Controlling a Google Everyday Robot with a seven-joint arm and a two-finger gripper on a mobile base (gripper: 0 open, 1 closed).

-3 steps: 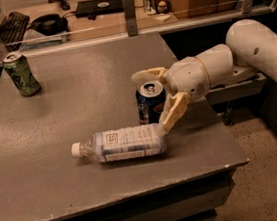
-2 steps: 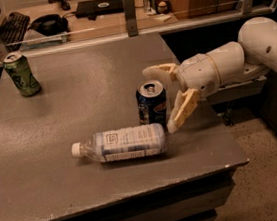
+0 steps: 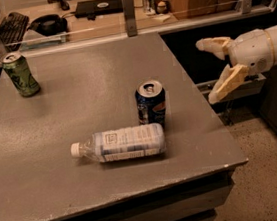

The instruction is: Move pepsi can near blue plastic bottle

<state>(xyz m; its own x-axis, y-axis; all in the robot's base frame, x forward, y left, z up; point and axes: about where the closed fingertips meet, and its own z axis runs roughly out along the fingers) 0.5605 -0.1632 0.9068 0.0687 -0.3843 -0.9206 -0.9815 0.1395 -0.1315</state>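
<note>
Nearest, the blue plastic bottle (image 3: 122, 143) lies on its side on the bench (image 3: 89, 199), cap pointing left. Just behind its right end the pepsi can (image 3: 151, 103) stands upright. The gripper (image 3: 207, 71) hangs beyond the bench's right edge, fingers spread and empty. Any sweep inward could topple the can or roll the bottle away. A green can (image 3: 20, 74) stands far left.

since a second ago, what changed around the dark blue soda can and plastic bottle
The gripper, open, drew away rightward from the dark blue pepsi can to beyond the table edge. The can stays upright beside the lying clear plastic bottle; the green can at left is unmoved.
</note>
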